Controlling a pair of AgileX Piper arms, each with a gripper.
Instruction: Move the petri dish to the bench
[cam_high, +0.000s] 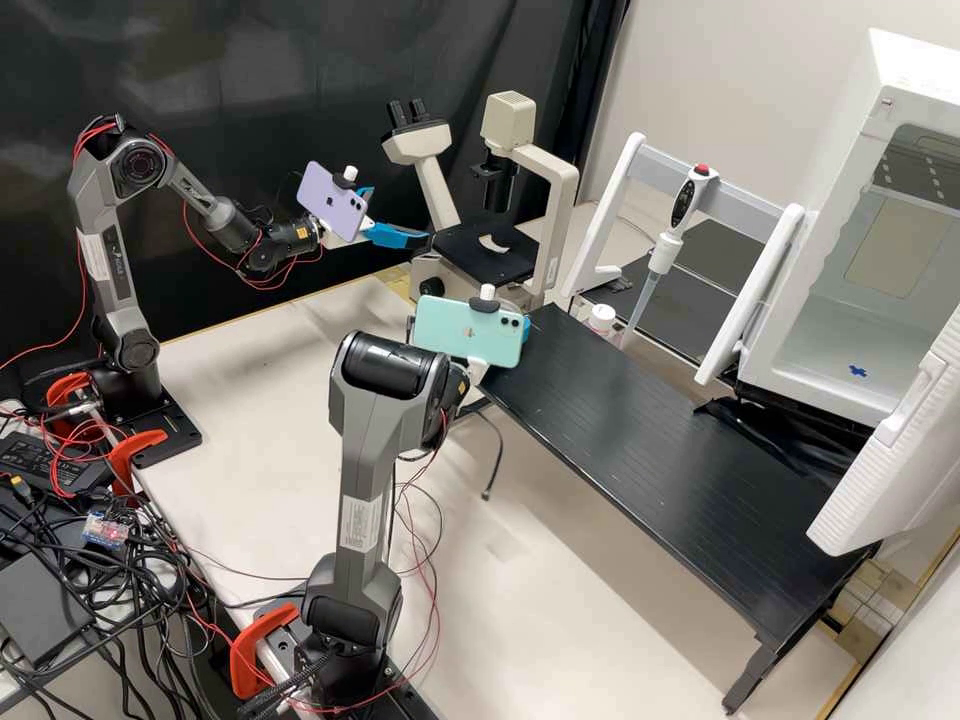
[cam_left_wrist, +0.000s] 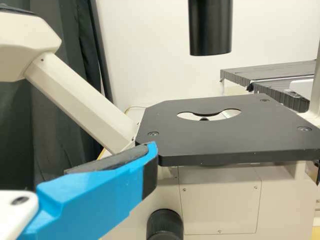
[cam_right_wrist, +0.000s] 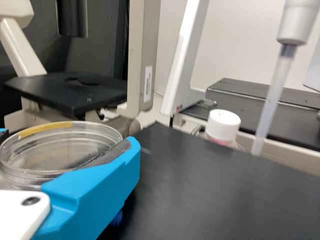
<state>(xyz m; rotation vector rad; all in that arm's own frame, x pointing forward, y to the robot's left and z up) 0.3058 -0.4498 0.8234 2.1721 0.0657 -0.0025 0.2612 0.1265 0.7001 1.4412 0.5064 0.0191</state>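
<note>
1. We see the right gripper (cam_high: 526, 328) at the microscope end of the black bench (cam_high: 665, 450); in the right wrist view, the right gripper (cam_right_wrist: 69, 137) has its blue fingers closed around a clear petri dish (cam_right_wrist: 45, 152).
2. The dish, a yellow strip along its rim, sits between those fingers beside the black bench's corner. We cannot tell whether its base touches the bench top.
3. At the microscope, we find the left gripper (cam_high: 398, 215) with its two blue fingers apart. In the left wrist view, one finger (cam_left_wrist: 95, 195) lies in front of an edge of the black microscope stage (cam_left_wrist: 215, 137).
4. The inverted microscope (cam_high: 555, 215), cream-coloured, stands past the bench's end, its twin eyepieces (cam_high: 406, 112) raised; a crescent-shaped gap marks the stage.
5. Along the bench's far side, we spot a white-capped bottle (cam_right_wrist: 223, 126) and, near it, a pipette (cam_high: 668, 250), tip down, on a white-and-grey frame (cam_high: 615, 190).
6. Farther along, a white cabinet (cam_high: 820, 385) with a clear panel holds a small blue item (cam_high: 857, 371).
7. We note a phone on each wrist, one purple (cam_high: 330, 203), one mint green (cam_high: 465, 332).
</note>
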